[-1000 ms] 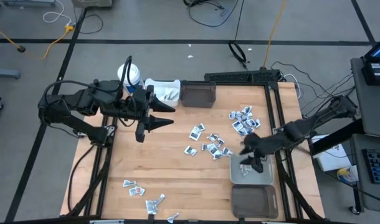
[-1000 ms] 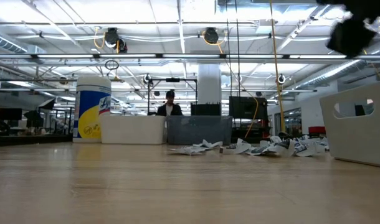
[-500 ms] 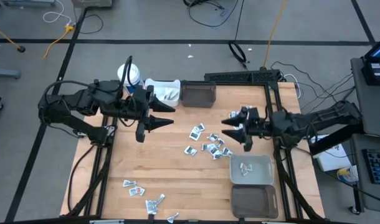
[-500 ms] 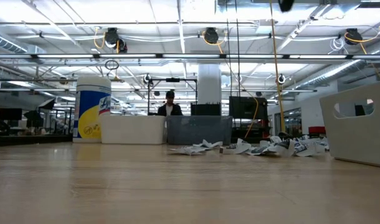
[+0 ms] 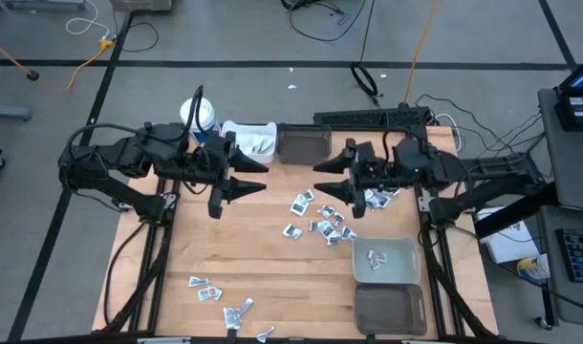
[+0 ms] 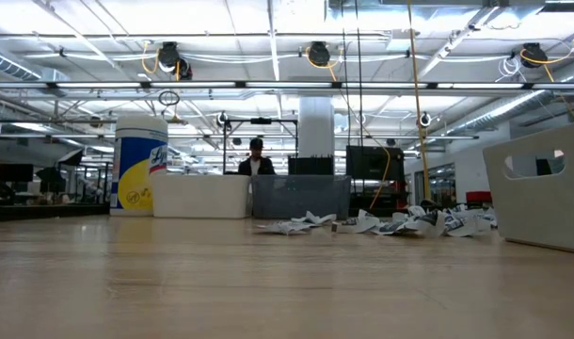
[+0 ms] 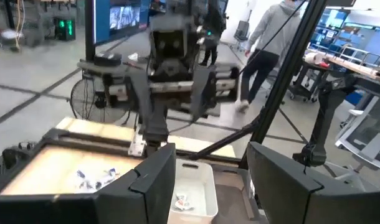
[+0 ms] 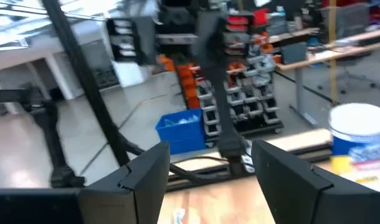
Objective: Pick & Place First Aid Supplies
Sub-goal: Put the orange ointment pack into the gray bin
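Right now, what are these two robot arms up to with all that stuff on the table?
They are sorting small first aid packets scattered on the wooden table into bins. A couple already lie in the light grey bin. The right tool hangs open and empty above the middle pile. The left tool waits, open, near the white bin. Nothing is being held.

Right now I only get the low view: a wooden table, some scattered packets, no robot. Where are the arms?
Observer: Both hover above the table. The left tool and right tool point at each other, open and empty.
Operator: Is anything inside that bin on my right?
Observer: Yes, the grey bin holds a few packets.
Operator: Are there packets I can't see?
Observer: A second cluster lies by the near edge, on the left arm's side.
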Controlling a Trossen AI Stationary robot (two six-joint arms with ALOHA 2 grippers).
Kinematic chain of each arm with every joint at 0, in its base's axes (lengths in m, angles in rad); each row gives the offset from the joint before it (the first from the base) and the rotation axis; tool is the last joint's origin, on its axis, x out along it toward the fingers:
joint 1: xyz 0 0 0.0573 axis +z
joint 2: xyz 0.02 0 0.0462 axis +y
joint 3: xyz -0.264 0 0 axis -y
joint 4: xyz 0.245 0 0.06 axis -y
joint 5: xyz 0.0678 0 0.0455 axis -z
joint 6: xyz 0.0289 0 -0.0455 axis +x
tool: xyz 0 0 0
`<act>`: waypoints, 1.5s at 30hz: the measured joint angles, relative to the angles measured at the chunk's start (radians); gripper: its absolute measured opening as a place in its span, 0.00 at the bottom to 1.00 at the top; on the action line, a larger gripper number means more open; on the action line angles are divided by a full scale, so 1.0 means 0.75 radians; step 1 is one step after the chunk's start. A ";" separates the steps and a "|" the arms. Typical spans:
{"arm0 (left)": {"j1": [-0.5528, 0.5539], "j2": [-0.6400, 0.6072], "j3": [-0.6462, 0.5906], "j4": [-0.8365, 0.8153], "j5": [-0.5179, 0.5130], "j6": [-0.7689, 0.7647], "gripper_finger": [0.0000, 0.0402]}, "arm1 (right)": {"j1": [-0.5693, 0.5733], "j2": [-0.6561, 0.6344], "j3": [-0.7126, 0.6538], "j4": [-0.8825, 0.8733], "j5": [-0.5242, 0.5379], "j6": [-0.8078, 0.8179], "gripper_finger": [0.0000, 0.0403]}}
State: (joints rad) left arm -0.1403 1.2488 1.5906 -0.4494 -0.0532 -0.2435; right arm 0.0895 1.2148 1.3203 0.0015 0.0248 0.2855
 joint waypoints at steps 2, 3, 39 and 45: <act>-0.010 0.000 0.000 -0.063 0.007 -0.046 0.51 | -0.001 0.015 0.019 -0.032 -0.005 -0.014 0.56; -0.017 0.000 0.000 -0.109 0.023 -0.084 0.51 | -0.001 0.019 0.019 -0.045 -0.006 -0.016 0.56; -0.681 0.197 0.005 -1.490 0.235 -0.881 0.51 | -0.004 0.010 0.020 -0.079 -0.101 -0.016 0.56; -0.769 0.246 -0.233 -1.384 0.212 -0.875 0.51 | -0.003 0.010 0.020 -0.078 -0.179 -0.024 0.56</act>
State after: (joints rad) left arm -0.7170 1.4332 1.4158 -1.4872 0.1059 -0.8997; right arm 0.0872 1.2224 1.3350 -0.0570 -0.1095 0.2672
